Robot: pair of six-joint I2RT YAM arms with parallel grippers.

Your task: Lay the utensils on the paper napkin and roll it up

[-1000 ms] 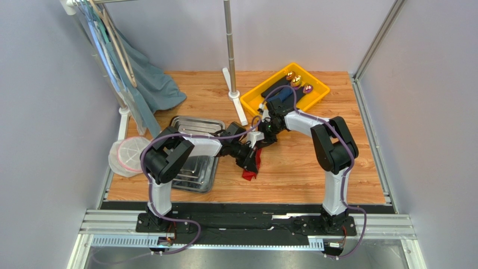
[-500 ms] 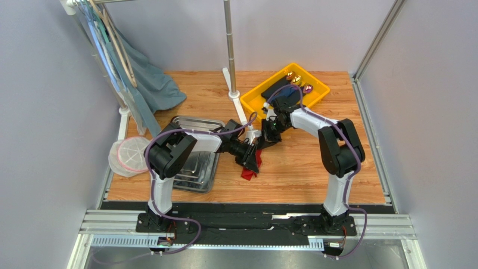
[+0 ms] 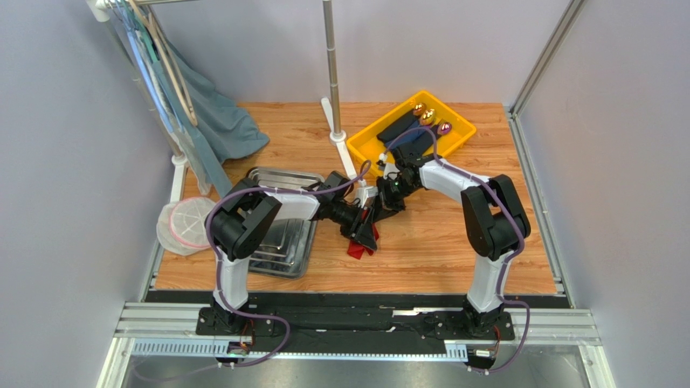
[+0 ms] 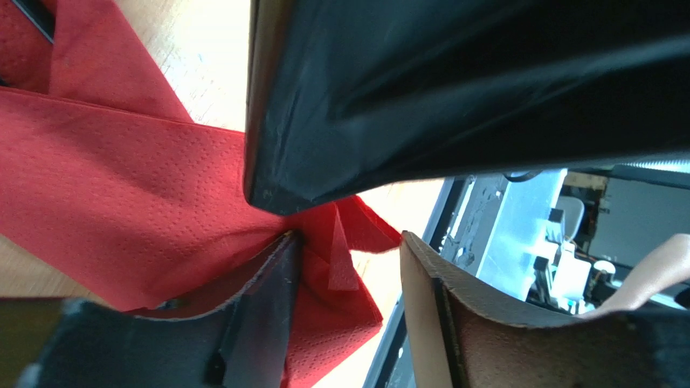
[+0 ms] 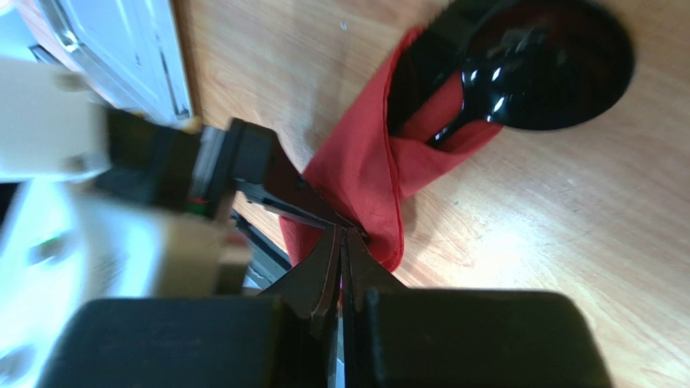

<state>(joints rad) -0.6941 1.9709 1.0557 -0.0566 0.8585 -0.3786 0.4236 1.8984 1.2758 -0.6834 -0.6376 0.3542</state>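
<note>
Right wrist view showed your right gripper with its jaws pressed flat together, holding nothing, their tips just over the red napkin. Just past the tips, the napkin was wrapped loosely around a black spoon. Its round bowl stuck out of the far end of the wrap, ahead and to the right of the jaws, resting on the wooden table.

Left wrist view showed your left gripper with its jaws about half open. A creased corner of napkin lay in the gap, touching the left finger and clear of the right one. That corner was not gripped. A large black shape hung just above the jaws and hid most of what lay beyond; more napkin spread out to the left of them on the wood.

Top external view showed both sets of jaws meeting tip to tip over the bunched napkin. A steel tray sat behind the left jaws, under that arm, and a yellow bin sat well beyond the right jaws.
</note>
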